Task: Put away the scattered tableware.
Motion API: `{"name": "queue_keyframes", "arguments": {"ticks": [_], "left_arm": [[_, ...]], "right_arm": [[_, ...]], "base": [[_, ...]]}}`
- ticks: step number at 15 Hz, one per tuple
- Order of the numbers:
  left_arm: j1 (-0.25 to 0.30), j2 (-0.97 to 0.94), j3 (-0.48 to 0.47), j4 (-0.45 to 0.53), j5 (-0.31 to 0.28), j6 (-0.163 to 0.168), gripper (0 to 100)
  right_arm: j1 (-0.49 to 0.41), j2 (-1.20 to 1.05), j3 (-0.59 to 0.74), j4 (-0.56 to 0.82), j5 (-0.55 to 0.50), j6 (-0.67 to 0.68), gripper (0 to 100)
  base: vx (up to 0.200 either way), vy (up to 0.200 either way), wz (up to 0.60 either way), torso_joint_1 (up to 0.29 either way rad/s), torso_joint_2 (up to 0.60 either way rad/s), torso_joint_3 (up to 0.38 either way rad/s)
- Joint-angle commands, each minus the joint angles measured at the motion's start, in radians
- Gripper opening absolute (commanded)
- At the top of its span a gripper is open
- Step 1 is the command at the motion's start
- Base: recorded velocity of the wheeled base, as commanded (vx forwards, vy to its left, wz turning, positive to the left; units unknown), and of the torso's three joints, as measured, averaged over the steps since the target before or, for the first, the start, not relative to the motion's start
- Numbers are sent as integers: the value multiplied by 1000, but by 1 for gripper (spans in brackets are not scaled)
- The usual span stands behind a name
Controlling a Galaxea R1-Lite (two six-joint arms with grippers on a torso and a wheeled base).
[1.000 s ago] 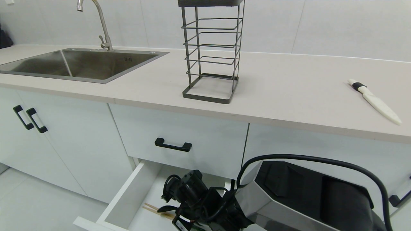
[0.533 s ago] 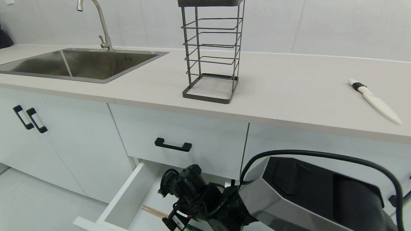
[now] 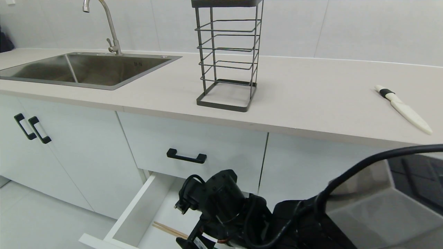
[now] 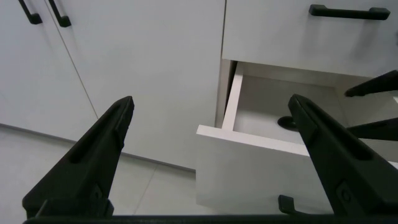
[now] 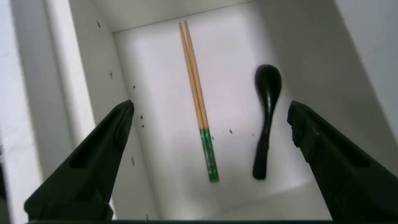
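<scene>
Noting the knife point(image 3: 403, 109) lies flat on the tabletop point(image 3: 311, 90), far right, well apart from the open drawer point(image 4: 249, 155), where chopsticks point(image 5: 199, 124) and spoon point(image 5: 266, 118) lie side by side. Right claw point(image 5: 210, 112) hangs over the drawer, jaws apart, empty. Left claw point(image 4: 211, 102) is also apart and empty, near the drawer front. Expect the knife to be light, stiff, smooth and probably slippery. You should take it crosswise by the black band point(image 3: 385, 92), clear of the tip.

A kitchen: a steel sink point(image 3: 104, 71) with a tap point(image 3: 111, 27) at ten o'clock, set in a pale counter point(image 3: 311, 86). White cabinets point(image 3: 76, 162) and drawers point(image 3: 155, 138) stand below. A wire rack point(image 3: 222, 105) is at twelve, a knife point(image 3: 405, 110) at three, a tiled wall point(image 3: 346, 27) behind.
</scene>
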Motion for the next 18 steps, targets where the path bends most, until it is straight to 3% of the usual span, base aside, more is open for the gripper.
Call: {"name": "queue_keyframes", "arguments": {"ticks": [1,5,10,13,15,18], "left_arm": [[0,1,0,0,0,0,100],[0,1,0,0,0,0,100],[0,1,0,0,0,0,100],[0,1,0,0,0,0,100],[0,1,0,0,0,0,100],[0,1,0,0,0,0,100]], "right_arm": [[7,-167,131,-22,-16,3,100],[1,-313,226,-30,-31,18,100],[-29,-609,562,-51,-29,21,100],[-152,-913,766,-42,3,-3,100],[-252,-1083,861,-41,89,-43,100],[-275,-1257,945,-24,144,-45,100]], "base": [[0,0,0,0,0,0],[0,0,0,0,0,0],[0,0,0,0,0,0],[0,0,0,0,0,0],[0,0,0,0,0,0],[0,0,0,0,0,0]]}}
